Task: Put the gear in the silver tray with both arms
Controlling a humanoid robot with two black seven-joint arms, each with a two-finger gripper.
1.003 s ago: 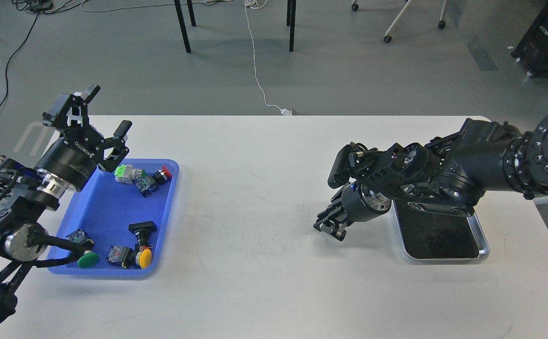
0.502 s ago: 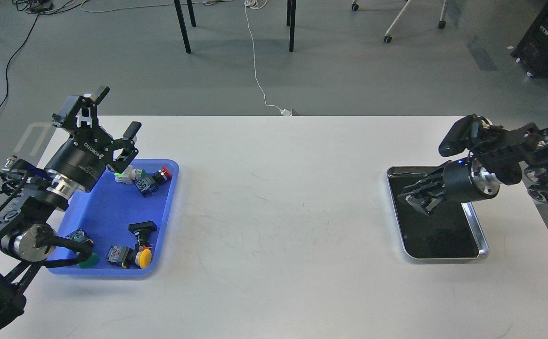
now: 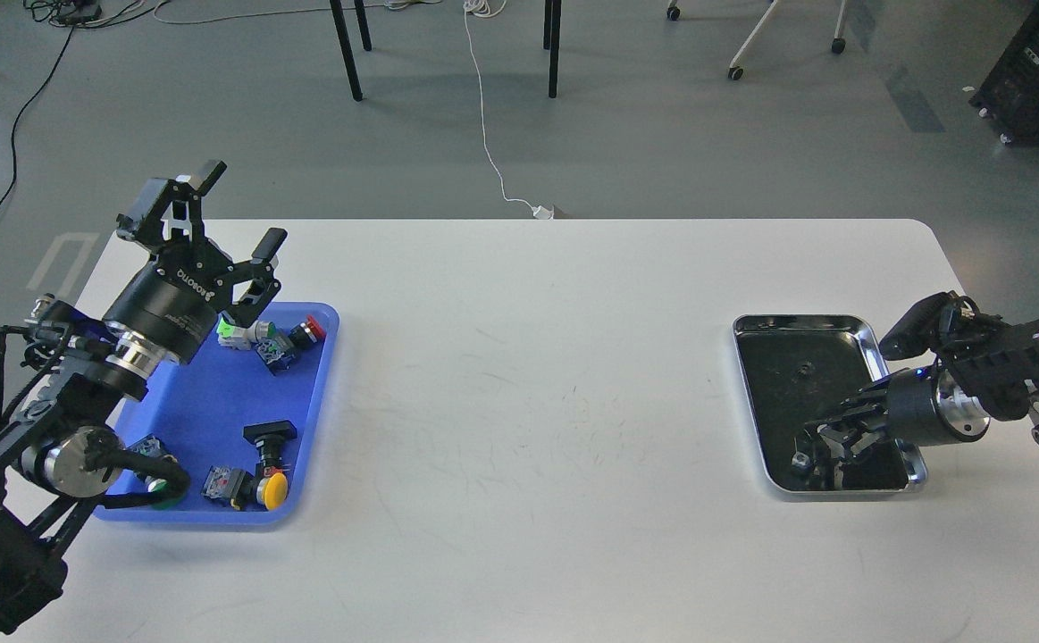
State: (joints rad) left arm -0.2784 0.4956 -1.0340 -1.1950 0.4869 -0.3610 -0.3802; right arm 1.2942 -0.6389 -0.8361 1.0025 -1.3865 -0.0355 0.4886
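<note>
Gear (image 3: 806,367), a small dark piece, lies on the black floor of the silver tray (image 3: 894,386) at the right of the frame, in the tray's upper half, apart from the right gripper (image 3: 818,444), which reaches in from the right edge over the tray's lower end, its dark fingers too merged with the floor to tell whether they are spread or pressed together. At the upper left, the left gripper (image 3: 238,210) hangs with fingers spread wide and nothing between them, above the top edge of the blue tray (image 3: 202,402) of coloured push buttons (image 3: 271,335) on the white table (image 3: 519,402)
</note>
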